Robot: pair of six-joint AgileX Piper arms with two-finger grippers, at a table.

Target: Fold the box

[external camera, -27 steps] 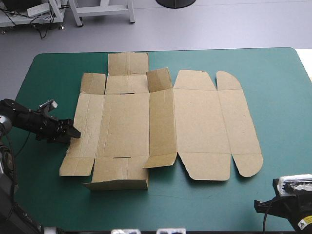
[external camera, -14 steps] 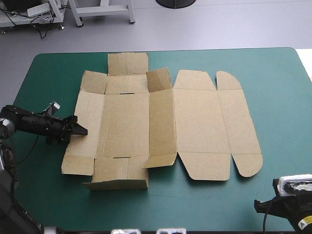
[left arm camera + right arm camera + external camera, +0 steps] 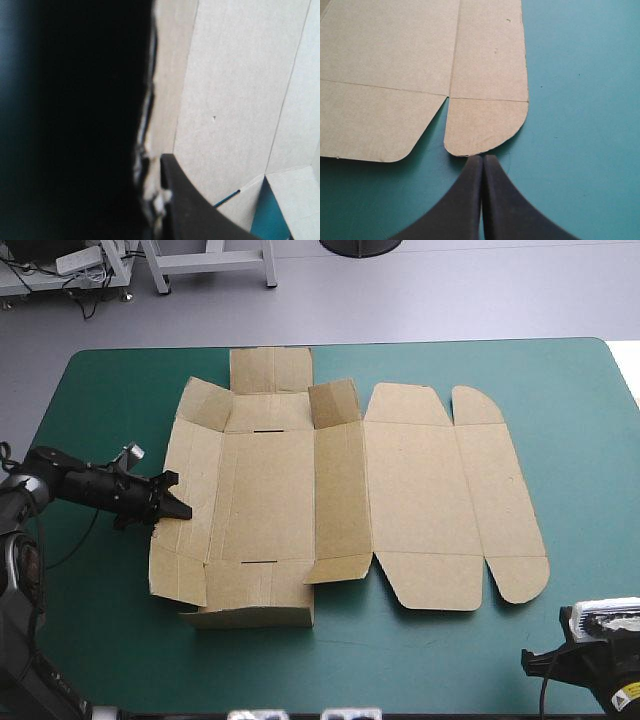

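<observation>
Box (image 3: 340, 490) lies spread mid-frame on teal-green bench (image 3: 580, 390); left claw (image 3: 175, 500) pinches its raised left wall, right claw (image 3: 483, 160) closed, empty, lower right.

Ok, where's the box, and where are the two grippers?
box (image 3: 270, 490), high view, on its flat middle panel.
left gripper (image 3: 182, 506), high view, at its fingertips on the box's raised left wall.
right gripper (image 3: 482, 159), right wrist view, where the shut fingertips meet.
</observation>
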